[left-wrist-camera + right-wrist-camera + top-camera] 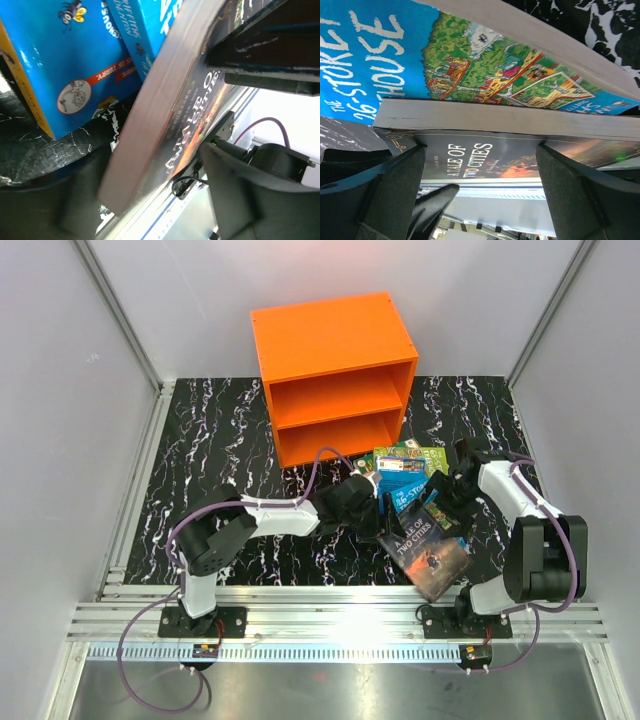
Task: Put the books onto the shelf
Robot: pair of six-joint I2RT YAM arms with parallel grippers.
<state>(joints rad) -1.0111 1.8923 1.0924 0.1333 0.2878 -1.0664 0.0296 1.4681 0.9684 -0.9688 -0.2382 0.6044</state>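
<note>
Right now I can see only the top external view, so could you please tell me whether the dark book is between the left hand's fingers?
Observer: Yes. In the left wrist view A Tale of Two Cities runs slantwise between the two fingers of the left hand. I cannot tell whether they are pressing it.
Operator: Thank you. And how does the right hand stand?
Observer: The right hand is open wide and holds nothing. In its wrist view that book's cover shows in the gap between its fingers.
Operator: What lies next to the book there?
Observer: The blue 26-Storey Treehouse book, just beyond its page edge.
</note>
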